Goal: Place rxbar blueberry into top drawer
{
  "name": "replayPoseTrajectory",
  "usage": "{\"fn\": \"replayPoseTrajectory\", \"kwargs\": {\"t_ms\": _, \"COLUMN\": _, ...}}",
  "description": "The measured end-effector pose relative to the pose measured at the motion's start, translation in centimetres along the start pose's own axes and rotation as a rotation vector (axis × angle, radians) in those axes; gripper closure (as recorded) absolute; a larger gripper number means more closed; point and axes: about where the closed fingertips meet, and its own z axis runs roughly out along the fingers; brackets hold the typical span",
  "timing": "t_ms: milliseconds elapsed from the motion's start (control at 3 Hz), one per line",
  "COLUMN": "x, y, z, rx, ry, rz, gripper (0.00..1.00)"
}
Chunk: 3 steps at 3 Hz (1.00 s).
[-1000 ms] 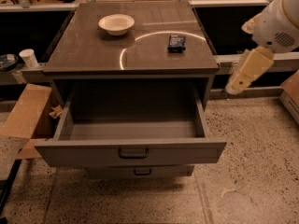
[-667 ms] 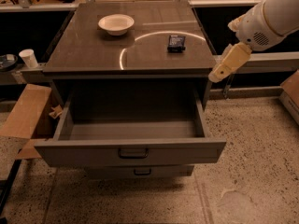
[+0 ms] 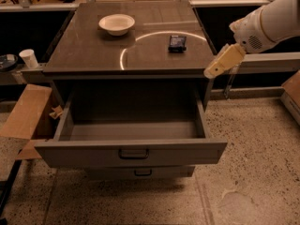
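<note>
- Top drawer (image 3: 131,150): pulled open toward you, nothing visible inside.
- Tool (image 3: 220,65): at the desk's (image 3: 84,55) front right corner, above the drawer's right side, well apart from the bar. You cannot tell whether it is clenched or released.
- Rxbar blueberry (image 3: 177,42): lies flat on the desk's right half. Likely light, thin and fairly stiff, with a slick wrapper. You would do best to pinch it across its narrow width at mid-length, coming from above.
- White bowl (image 3: 116,23): far left, well apart from the bar.
</note>
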Motion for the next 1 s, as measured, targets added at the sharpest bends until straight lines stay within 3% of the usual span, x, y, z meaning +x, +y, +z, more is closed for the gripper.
{"fn": "replayPoseTrajectory", "kwargs": {"t_ms": 333, "x": -1.6, "y": -3.0, "z": 4.5, "rx": 0.008, "ry": -0.118, "rz": 0.037, "gripper": 0.00}}
{"fn": "replayPoseTrajectory", "kwargs": {"t_ms": 667, "x": -2.7, "y": -5.8, "z": 8.7, "rx": 0.000, "ry": -0.238, "rz": 0.115, "gripper": 0.00}}
{"fn": "replayPoseTrajectory", "kwargs": {"t_ms": 1000, "x": -3.4, "y": -7.6, "z": 12.4, "rx": -0.021, "ry": -0.297, "rz": 0.174, "gripper": 0.00}}
